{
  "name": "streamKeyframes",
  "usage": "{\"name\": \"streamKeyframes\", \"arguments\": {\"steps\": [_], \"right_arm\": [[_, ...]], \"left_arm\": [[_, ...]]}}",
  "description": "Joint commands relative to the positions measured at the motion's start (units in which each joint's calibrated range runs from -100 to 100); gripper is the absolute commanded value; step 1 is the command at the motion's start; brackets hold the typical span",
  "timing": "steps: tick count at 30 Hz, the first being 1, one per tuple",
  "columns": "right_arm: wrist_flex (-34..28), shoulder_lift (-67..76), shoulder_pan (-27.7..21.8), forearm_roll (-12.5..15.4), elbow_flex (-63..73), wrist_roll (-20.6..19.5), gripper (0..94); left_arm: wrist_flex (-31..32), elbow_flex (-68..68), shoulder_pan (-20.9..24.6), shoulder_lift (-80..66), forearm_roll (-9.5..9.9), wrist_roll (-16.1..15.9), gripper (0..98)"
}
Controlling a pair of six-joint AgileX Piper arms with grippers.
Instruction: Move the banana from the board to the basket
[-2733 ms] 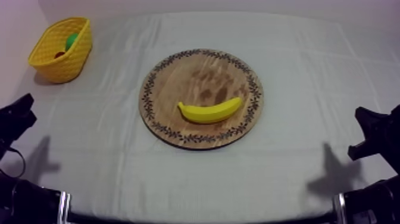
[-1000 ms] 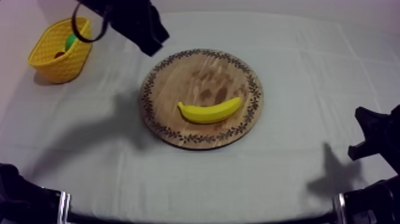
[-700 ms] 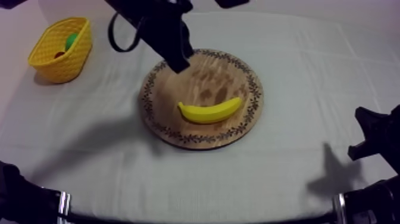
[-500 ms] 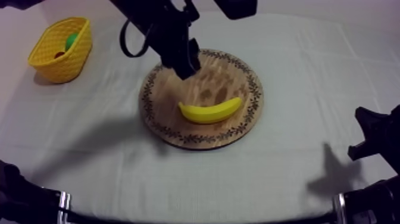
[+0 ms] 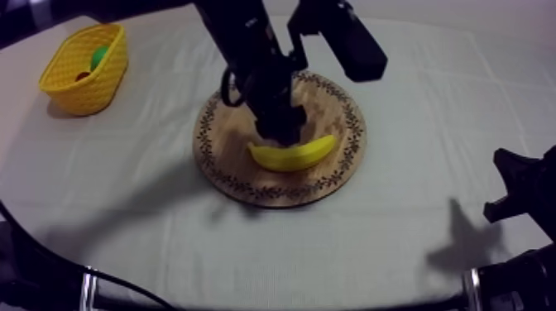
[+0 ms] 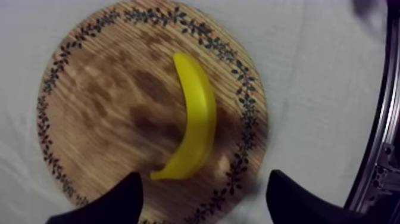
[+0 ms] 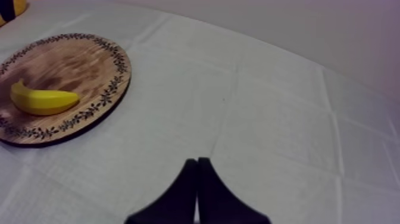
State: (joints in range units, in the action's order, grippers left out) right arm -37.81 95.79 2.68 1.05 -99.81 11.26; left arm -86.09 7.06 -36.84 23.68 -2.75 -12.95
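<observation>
The yellow banana [image 5: 294, 155] lies on the round wooden board [image 5: 273, 197] in the middle of the table. My left arm reaches in from the back left, and my left gripper [image 5: 281, 132] hangs just above the banana's left half. In the left wrist view the banana [image 6: 199, 119] lies lengthwise on the board [image 6: 107, 107], its near tip between my open left gripper [image 6: 205, 179], whose fingers hold nothing. My right gripper [image 5: 517, 186] rests at the right edge of the table. In the right wrist view it [image 7: 197, 164] is shut on nothing, far from the banana [image 7: 41, 101].
The yellow basket [image 5: 83, 74] stands at the back left of the table, with a green fruit [image 5: 99, 56] and a small red fruit [image 5: 83, 76] inside. Bare grey-white cloth lies all around the board.
My left arm has swung from the left edge of the table to over the board and come down above the banana. The right arm has not moved.
</observation>
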Motion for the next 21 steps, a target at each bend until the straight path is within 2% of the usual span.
{"name": "streamKeyframes", "arguments": {"steps": [1,21], "right_arm": [[0.0,0.0,0.0,0.0,0.0,0.0,0.2],[0.0,0.0,0.0,0.0,0.0,0.0,0.2]], "left_arm": [[-0.1,1.0,-0.1,3.4,-0.16,-0.2,77.0],[-0.2,8.2,-0.1,20.1,-2.68,-3.8,71.1]]}}
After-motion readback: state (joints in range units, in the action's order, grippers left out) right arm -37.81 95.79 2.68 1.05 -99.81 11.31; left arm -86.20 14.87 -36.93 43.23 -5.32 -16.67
